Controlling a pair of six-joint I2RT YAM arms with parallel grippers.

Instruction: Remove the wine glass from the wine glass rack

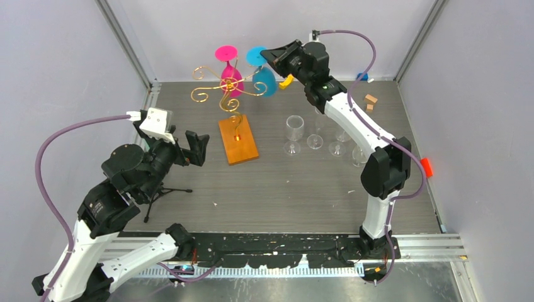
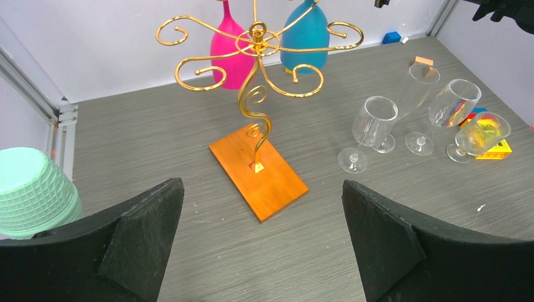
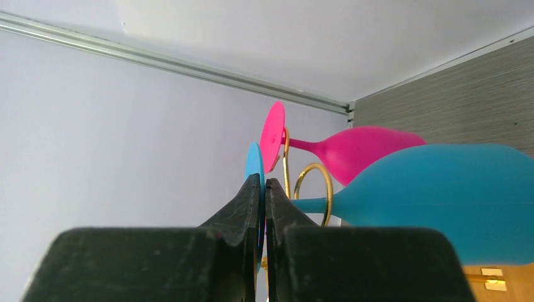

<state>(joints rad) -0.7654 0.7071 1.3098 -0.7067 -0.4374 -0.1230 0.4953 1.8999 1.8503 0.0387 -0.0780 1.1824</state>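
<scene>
**A:** Where the right jaws meet, what sits between them?

**B:** The thin round foot of the blue wine glass (image 3: 441,201). They are pinched together on its edge, up at the top of the wine glass rack (image 1: 238,141), on its far-right side.

**A:** And where is the glass itself?

**B:** It hangs on the rack with its bowl down, the stem running through a gold curl. A pink wine glass (image 1: 230,78) hangs the same way just beside it, to its left.

**A:** What about the left jaws?

**B:** They are spread wide with nothing between them. They hover above the tabletop (image 1: 283,189) to the near left of the rack and face its orange base (image 2: 258,173).

**A:** Is anything else close to the rack?

**B:** Four clear glasses (image 1: 294,131) stand upright in a loose group on the tabletop to the right of the rack, apart from its base.
</scene>
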